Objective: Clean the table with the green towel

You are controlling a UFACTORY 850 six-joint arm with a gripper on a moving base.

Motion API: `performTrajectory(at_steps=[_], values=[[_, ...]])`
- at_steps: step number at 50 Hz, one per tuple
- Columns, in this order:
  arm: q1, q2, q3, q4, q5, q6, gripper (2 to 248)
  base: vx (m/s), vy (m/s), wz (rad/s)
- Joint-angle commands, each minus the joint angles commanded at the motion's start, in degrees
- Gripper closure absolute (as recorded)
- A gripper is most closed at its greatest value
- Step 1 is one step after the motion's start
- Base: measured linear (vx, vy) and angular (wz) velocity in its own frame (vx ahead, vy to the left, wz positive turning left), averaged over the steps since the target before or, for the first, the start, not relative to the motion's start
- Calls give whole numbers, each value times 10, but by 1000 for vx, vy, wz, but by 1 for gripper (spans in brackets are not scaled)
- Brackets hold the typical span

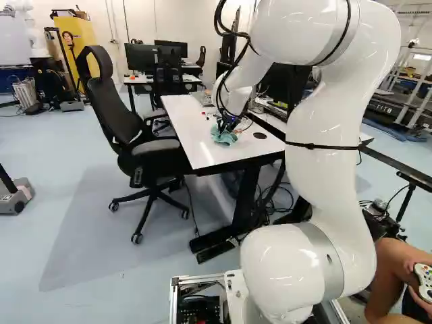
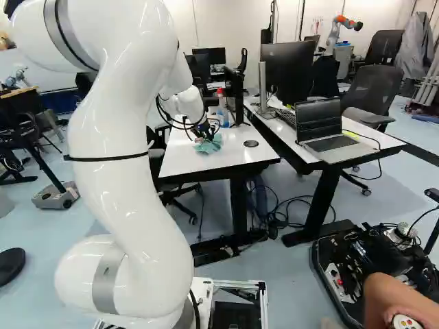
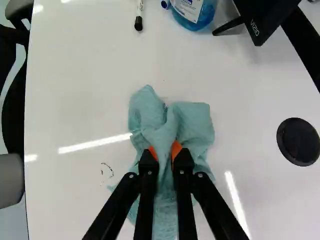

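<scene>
In the left base view my gripper (image 1: 228, 124) reaches down to the white table (image 1: 190, 138), onto the green towel (image 1: 224, 137). The wrist view has the gripper (image 3: 166, 154) shut on the bunched towel (image 3: 192, 122), a fold of cloth pinched between its orange pads. The towel spreads on the tabletop (image 3: 80, 100) ahead of, beside and under the fingers. Small dark marks (image 3: 107, 170) lie on the white surface beside the towel, on the chair's side. The towel hides the tabletop beneath it.
A blue bottle (image 3: 196, 11), a marker (image 3: 139, 16) and a monitor stand (image 3: 231, 25) are ahead of the towel. A black round cap (image 3: 298, 141) is set in the table. A black chair (image 1: 158, 152) stands alongside; a laptop (image 2: 329, 133) sits on the neighbouring desk. Another robot (image 2: 337, 29) is far back.
</scene>
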Motion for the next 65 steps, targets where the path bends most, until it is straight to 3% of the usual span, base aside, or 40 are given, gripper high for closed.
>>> performTrajectory(at_steps=[23,65], values=[[28,-26,-34,0,0,0,204,0,0,0],[95,-27,-35,0,0,0,204,0,0,0]])
